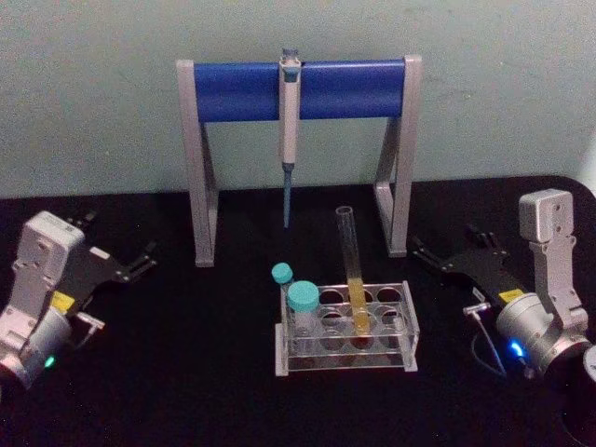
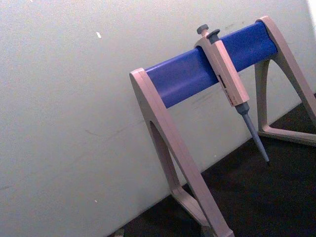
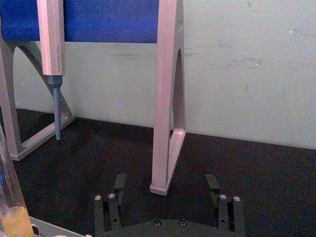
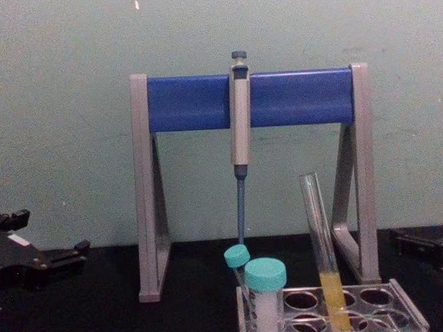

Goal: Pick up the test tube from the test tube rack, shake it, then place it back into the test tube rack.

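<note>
- Test tube (image 1: 353,270) first: you have it standing in the test tube rack (image 1: 346,358), well apart from both end effectors and between them, tilted slightly, with yellow liquid in its lower part.
- Your left end effector (image 1: 140,260) is held low over the black counter (image 1: 186,372), off to the rack's left, fingers spread and holding nothing.
- Your right end effector (image 1: 430,253) lies on the counter to the rack's right, its two fingers (image 3: 120,181) parted and empty, pointing toward the stand's near leg.
- Moving outward from either end effector, you reach the rack, which also holds a teal-capped vial (image 1: 303,312) and a smaller teal-capped tube (image 1: 282,276) at its left end.
- Beyond the rack you see the grey-and-blue pipette stand (image 1: 298,90), with a pipette (image 1: 289,130) hanging from its bar, tip down.
</note>
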